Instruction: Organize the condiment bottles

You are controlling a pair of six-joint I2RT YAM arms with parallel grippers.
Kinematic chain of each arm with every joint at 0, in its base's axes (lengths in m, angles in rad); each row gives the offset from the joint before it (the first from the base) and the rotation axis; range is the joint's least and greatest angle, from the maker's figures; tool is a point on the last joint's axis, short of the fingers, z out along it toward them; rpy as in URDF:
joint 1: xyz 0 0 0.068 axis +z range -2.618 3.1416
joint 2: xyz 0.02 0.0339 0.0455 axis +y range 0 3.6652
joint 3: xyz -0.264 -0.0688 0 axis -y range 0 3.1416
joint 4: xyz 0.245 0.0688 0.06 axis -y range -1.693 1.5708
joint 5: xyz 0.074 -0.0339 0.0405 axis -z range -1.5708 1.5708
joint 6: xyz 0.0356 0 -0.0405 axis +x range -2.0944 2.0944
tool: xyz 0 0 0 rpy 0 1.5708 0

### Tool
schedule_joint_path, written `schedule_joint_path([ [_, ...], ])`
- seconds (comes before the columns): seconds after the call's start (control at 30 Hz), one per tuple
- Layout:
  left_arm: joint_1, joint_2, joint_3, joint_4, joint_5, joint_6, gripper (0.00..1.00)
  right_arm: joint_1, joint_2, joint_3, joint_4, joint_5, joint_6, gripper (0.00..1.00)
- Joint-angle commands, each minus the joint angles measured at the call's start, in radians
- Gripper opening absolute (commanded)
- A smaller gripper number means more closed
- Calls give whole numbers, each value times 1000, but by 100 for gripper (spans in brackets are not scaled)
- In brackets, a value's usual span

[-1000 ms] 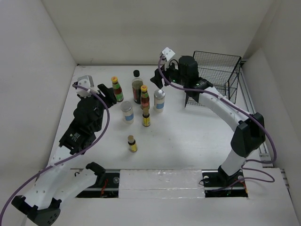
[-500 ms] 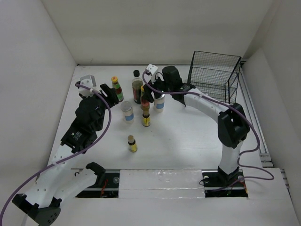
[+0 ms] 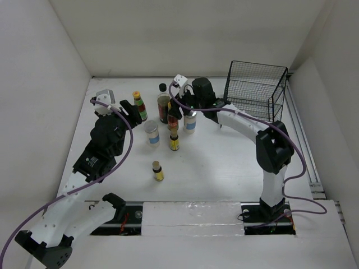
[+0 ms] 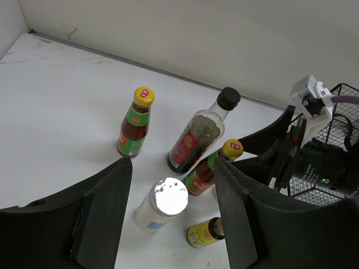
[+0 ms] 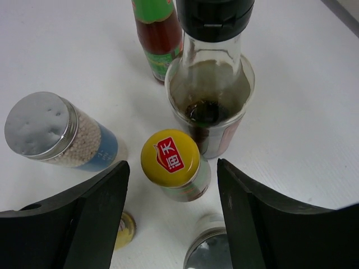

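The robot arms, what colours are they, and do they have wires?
The left arm and right arm are white tubes with chunky black joints. A thin purple cable loops along each one. Each wrist carries a small pale camera box, and the fingers are flat, black and wedge-shaped.

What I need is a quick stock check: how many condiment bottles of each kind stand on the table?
Yellow-capped red-and-green bottles: 2
Tall dark black-capped bottle: 1
White silver-lidded jars: 2
Tiny yellow-labelled bottles: 2
Total: 7
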Motion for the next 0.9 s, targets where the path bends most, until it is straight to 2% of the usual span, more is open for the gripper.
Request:
schedule_joint_path([
  [0.0, 5, -2, -4, 41, 5, 7, 56, 4, 13, 46, 96, -10, 21, 69],
  [0.23, 5, -2, -4, 41, 14, 7, 56, 4, 13, 14, 188, 22, 64, 60],
  [0.3, 5, -2, -4, 41, 14, 7, 56, 4, 23, 5, 213, 22, 85, 49],
  [0.4, 5, -11, -4, 41, 14, 7, 56, 4, 24, 5, 213, 13, 85, 37],
  [0.5, 5, -11, -4, 50, 14, 16, 56, -5, 10, -18, 213, 22, 95, 42],
  [0.6, 5, -11, -4, 50, 25, 16, 56, -14, -4, -29, 213, 8, 95, 59],
  [0.8, 5, -11, -4, 50, 36, 16, 56, -14, 10, -29, 201, -1, 95, 59],
  [0.87, 5, -11, -4, 50, 36, 16, 56, -14, 10, -29, 200, -1, 95, 50],
])
